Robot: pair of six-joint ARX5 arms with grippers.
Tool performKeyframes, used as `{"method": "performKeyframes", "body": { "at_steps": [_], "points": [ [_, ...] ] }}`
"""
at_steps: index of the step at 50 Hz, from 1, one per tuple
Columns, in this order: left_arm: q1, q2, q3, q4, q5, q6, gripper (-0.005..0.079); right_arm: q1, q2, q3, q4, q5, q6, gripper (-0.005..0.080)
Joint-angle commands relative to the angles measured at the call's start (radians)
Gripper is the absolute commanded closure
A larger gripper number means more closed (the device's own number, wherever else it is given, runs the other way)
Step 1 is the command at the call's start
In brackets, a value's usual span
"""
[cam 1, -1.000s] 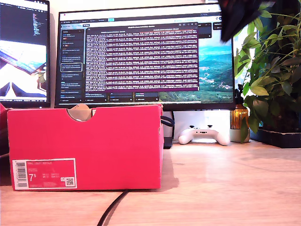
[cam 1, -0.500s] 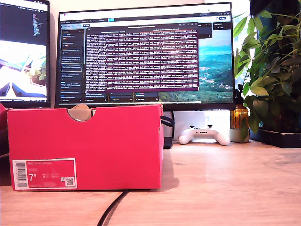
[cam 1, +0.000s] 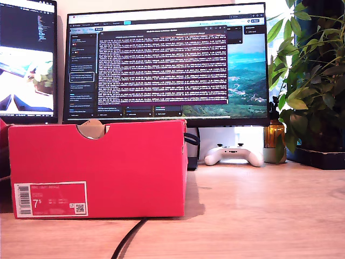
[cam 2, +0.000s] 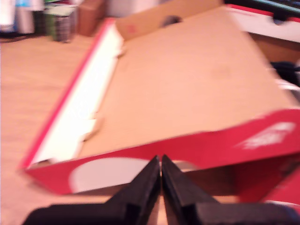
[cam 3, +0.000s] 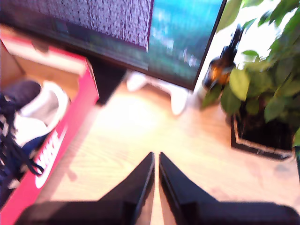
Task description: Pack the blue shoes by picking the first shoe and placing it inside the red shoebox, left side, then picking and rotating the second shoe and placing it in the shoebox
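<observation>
- Bright pinkish-red cardboard shoebox (cam 1: 97,168) sits on the pale wooden desk (cam 1: 259,216) at lower left of the exterior view; white barcode label (cam 1: 51,199) marked 7.5 at its lower left corner; half-round notch (cam 1: 91,129) cut in its top edge.
- Navy suede sneaker with white lining and dark laces (cam 3: 26,122) lies inside the box, seen in the second wrist view past the red side wall (cam 3: 65,140); second shoe not clearly separable there.
- My first gripper (cam 2: 161,165): black tips pressed together, nothing between them; it hangs over a red-edged cardboard panel with plain brown inner face (cam 2: 187,89); picture blurred.
- My second gripper (cam 3: 156,161): tips closed to a sliver, holding nothing; it hangs above bare desk just beside the box's wall.
- Neither arm appears in the exterior view.
- Behind the box: wide black monitor with terminal text (cam 1: 164,65); second screen (cam 1: 27,59) at upper left; white game controller (cam 1: 234,155); amber bottle (cam 1: 274,135); leafy green plant (cam 1: 312,81) at right.
</observation>
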Motion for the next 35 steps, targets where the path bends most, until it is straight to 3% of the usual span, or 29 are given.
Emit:
{"method": "performKeyframes", "body": {
  "at_steps": [1,18,27,35],
  "points": [
    [-0.01,-0.017,-0.024,-0.027,0.019,0.016,0.0764,0.002,0.003,-0.016,-0.005,-0.001,0.005,0.0752],
    [-0.034,-0.09,-0.01,-0.068,0.018,0.061,0.0764,0.005,-0.043,-0.016,-0.024,-0.003,0.039,0.0751],
    [-0.034,-0.135,0.013,-0.13,-0.045,0.072,0.0764,0.005,-0.113,-0.016,-0.046,-0.003,0.048,0.0751],
    [-0.035,-0.148,0.016,-0.14,-0.047,0.076,0.0764,0.005,-0.18,-0.016,-0.078,-0.003,0.057,0.0751]
  ]
}}
